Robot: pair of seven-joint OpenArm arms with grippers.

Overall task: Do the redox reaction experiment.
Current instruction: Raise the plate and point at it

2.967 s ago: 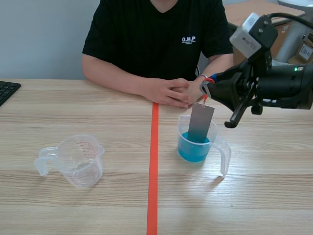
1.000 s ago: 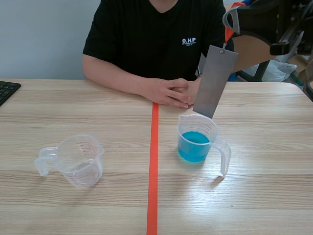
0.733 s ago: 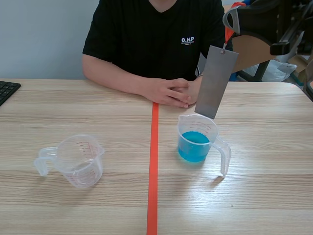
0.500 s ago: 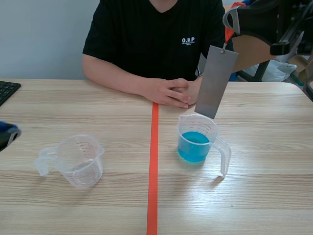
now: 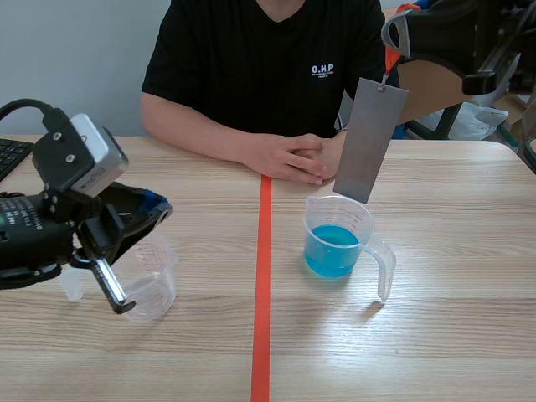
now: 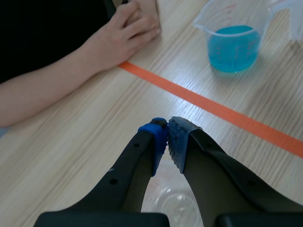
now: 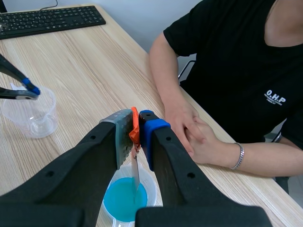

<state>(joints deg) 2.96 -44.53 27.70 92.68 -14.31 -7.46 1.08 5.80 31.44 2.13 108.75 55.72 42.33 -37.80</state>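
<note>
Scene view: at the upper right of the frame the right gripper point(image 5: 393, 33) is seen clamped on an orange-red tab point(image 5: 390, 57); from the tab a grey metal plate point(image 5: 369, 138) is hung, tilted, above the measuring cup of blue liquid point(image 5: 337, 243) right of centre; at the lower left the left gripper point(image 5: 156, 204), fingers pressed together on nothing, is held over the empty clear measuring cup point(image 5: 156, 286).

Closed claw point(image 6: 168, 128), blue-liquid cup point(image 6: 233, 45) ahead
</note>
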